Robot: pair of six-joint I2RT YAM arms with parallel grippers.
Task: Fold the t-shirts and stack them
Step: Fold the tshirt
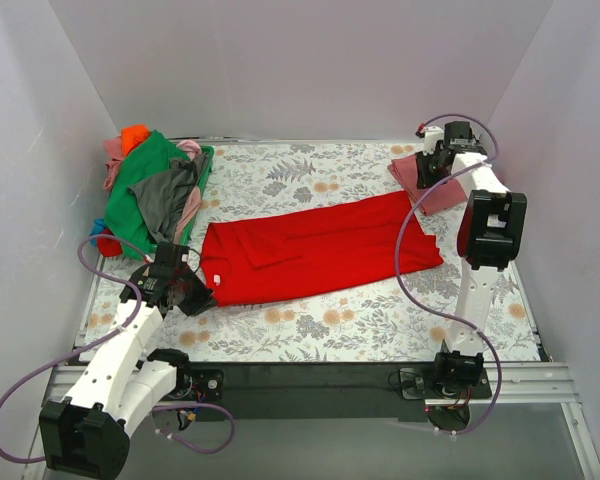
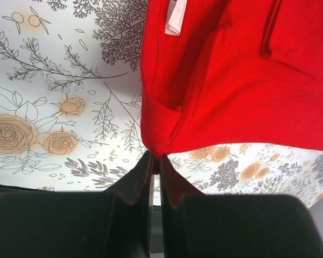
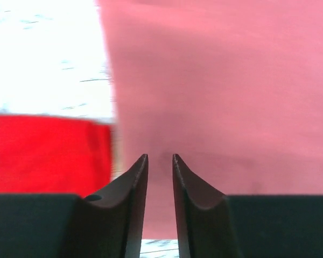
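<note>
A large bright red t-shirt (image 1: 315, 248) lies partly folded as a long band across the middle of the floral table cloth (image 1: 310, 325). My left gripper (image 1: 187, 290) is shut on its near left corner, and the left wrist view shows the red cloth (image 2: 231, 80) pinched between the fingertips (image 2: 156, 161). A dull rose-red folded t-shirt (image 1: 430, 188) lies at the back right. My right gripper (image 1: 432, 165) hovers over the rose-red shirt (image 3: 226, 80), jaws a narrow gap apart and empty. A pile of green (image 1: 138, 185), grey (image 1: 167, 198), pink and orange (image 1: 133, 134) t-shirts sits at the back left.
White walls close in the table on the left, back and right. A black rail (image 1: 310, 378) runs along the near edge between the arm bases. A white label (image 2: 174, 19) shows on the red shirt near the left gripper. Cables loop beside both arms.
</note>
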